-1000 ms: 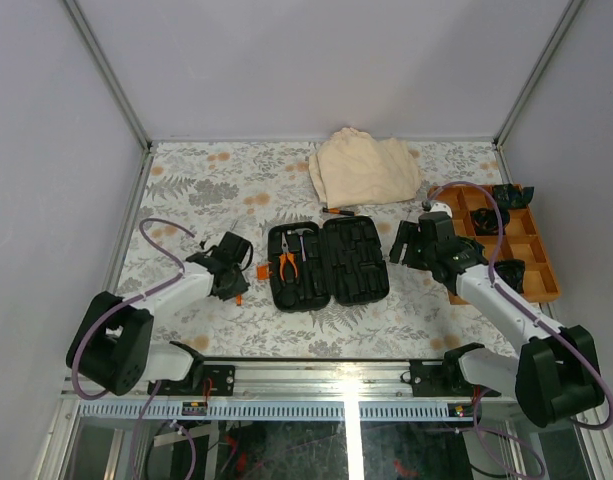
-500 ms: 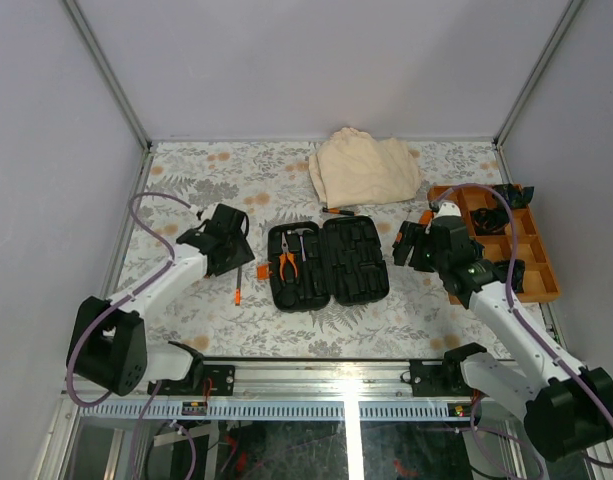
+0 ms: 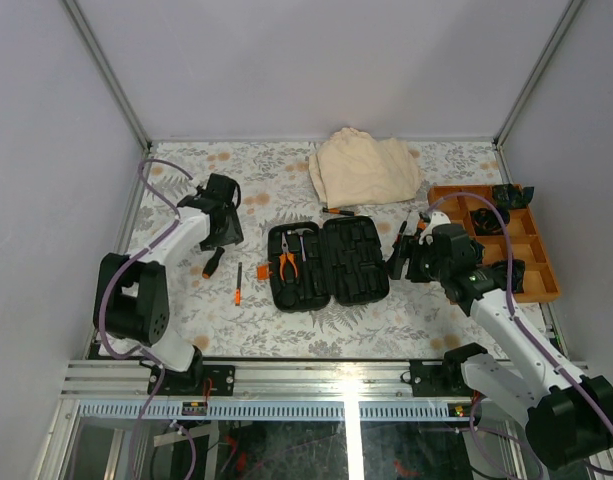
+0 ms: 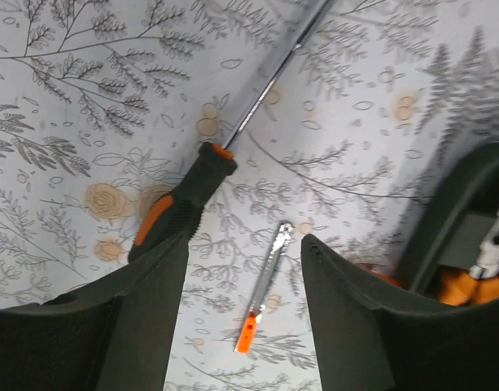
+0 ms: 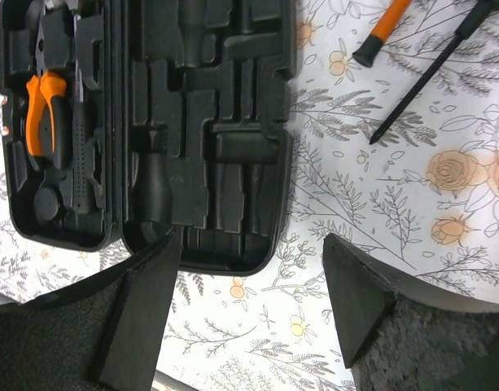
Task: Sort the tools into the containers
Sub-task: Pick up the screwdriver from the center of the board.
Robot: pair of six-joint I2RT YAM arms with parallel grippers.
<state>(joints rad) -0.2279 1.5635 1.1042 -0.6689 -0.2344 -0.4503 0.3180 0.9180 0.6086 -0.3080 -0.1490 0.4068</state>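
The black tool case point(image 3: 341, 262) lies open in the middle of the table. Orange-handled pliers point(image 3: 286, 264) sit in its left half, and a metal tool lies beside them. My left gripper point(image 3: 222, 235) is open and empty above the table, left of the case. Below it lie a black-and-orange screwdriver point(image 4: 177, 210) and a small orange-ended metal tool point(image 4: 264, 291). My right gripper point(image 3: 398, 265) is open and empty at the case's right edge point(image 5: 265, 244). An orange-handled screwdriver point(image 5: 383, 29) and a thin black tool point(image 5: 428, 72) lie right of the case.
A beige folded cloth point(image 3: 364, 167) lies at the back. Another small screwdriver point(image 3: 336, 211) lies between the cloth and the case. An orange compartment tray point(image 3: 534, 262) with black parts stands at the right. Grey walls close the table on three sides.
My left gripper has moved away from the case toward the back left, and the two tools now show on the table. My right gripper has moved a little toward the case.
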